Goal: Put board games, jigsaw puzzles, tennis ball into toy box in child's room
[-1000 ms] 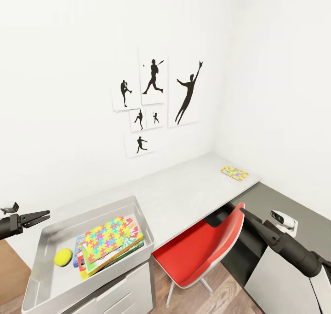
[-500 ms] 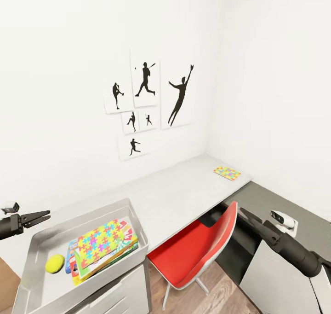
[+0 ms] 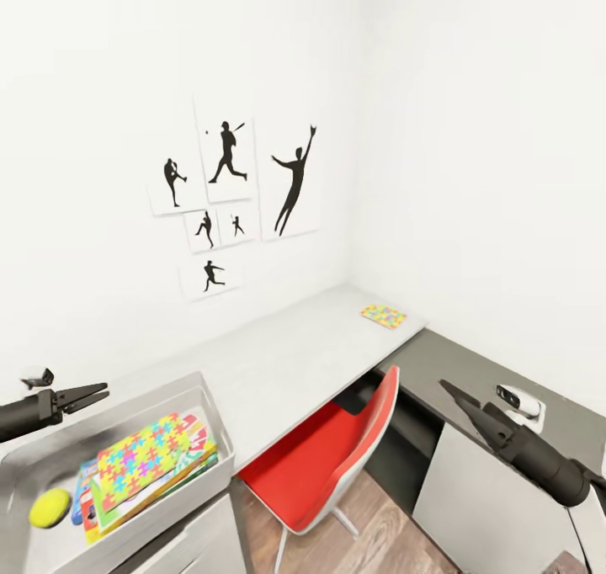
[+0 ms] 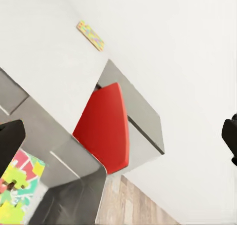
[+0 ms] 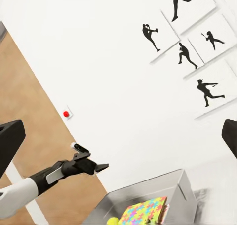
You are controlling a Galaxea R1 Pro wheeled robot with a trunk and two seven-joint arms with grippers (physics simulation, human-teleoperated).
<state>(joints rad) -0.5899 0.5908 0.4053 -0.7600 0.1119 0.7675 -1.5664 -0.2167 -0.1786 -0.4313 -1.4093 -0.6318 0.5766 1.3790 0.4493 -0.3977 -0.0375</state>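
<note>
Two black claws show in the head view. The left claw (image 3: 88, 393) sits at the left edge of the frame, above the toy box (image 3: 215, 465), and its fingers look loosely spread with nothing between them. The right claw (image 3: 454, 391) sits at the lower right, pointing up toward the table; whether it is spread or closed cannot be told.

The toy box is a gray tray at the lower left of the frame, on the white table (image 3: 286, 355). Inside it lies a bright puzzle (image 3: 143, 456) on top of a stack of flat game boxes (image 3: 84, 494). A yellow tennis ball (image 3: 49, 507) rests in the box just beside the stack.

One more small puzzle (image 3: 384, 316) lies flat at the far end of the table, near the corner of the room, well apart from the toy box.

A red chair (image 3: 337, 456) is pushed part way under the table, in the lower middle of the frame. Black pictures of ball players (image 3: 227, 195) hang on the white wall above the table.
</note>
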